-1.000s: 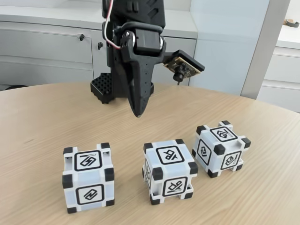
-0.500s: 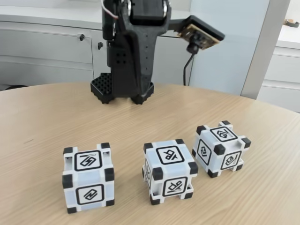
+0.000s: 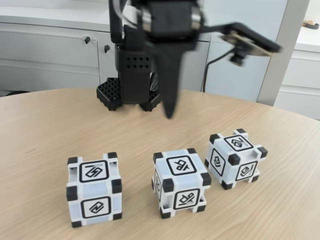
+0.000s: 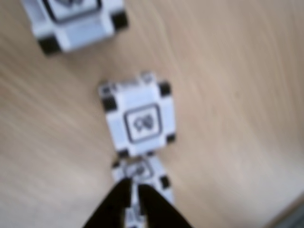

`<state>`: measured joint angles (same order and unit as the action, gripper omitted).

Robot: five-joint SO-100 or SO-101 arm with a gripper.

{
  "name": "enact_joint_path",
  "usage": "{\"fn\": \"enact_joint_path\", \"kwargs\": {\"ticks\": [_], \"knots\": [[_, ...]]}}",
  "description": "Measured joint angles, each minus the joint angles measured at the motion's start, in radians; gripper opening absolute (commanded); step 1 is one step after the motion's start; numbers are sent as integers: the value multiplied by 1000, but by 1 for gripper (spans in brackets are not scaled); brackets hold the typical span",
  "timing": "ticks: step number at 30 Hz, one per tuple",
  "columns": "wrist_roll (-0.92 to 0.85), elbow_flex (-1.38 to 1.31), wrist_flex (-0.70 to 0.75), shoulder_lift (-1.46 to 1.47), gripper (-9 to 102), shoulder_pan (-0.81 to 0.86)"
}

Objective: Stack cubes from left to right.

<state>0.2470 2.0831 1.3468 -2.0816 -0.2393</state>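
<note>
Three pale blue-white cubes with black corners stand apart in a row on the wooden table in the fixed view: a left cube (image 3: 94, 190), a middle cube (image 3: 180, 182) and a right cube (image 3: 235, 157). My black gripper (image 3: 170, 115) hangs point-down in the air behind the middle cube, blurred by motion, holding nothing. The wrist view looks down on the blurred cubes in a line: one at the top (image 4: 71, 19), one in the middle (image 4: 137, 116), and one at the bottom (image 4: 152, 173), partly hidden behind my gripper (image 4: 134, 186). Its fingers stand almost together.
The arm's black base (image 3: 125, 92) stands at the back of the table (image 3: 45, 135). Grey cabinets (image 3: 50, 55) run behind it. The wrist camera (image 3: 245, 47) sticks out to the right of the arm. Bare wood lies all around the cubes.
The arm has swung to the right in the fixed view, and the wrist camera has moved right with it. The cubes have not moved.
</note>
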Motion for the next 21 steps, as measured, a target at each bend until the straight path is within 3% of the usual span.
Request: {"fn": "enact_joint_path", "kwargs": {"ticks": [6,13,21], "knots": [[115,-14,0,51,5,-183],[241,-15,0,51,36,-396],[253,-15,0,163,43,-437]]}}
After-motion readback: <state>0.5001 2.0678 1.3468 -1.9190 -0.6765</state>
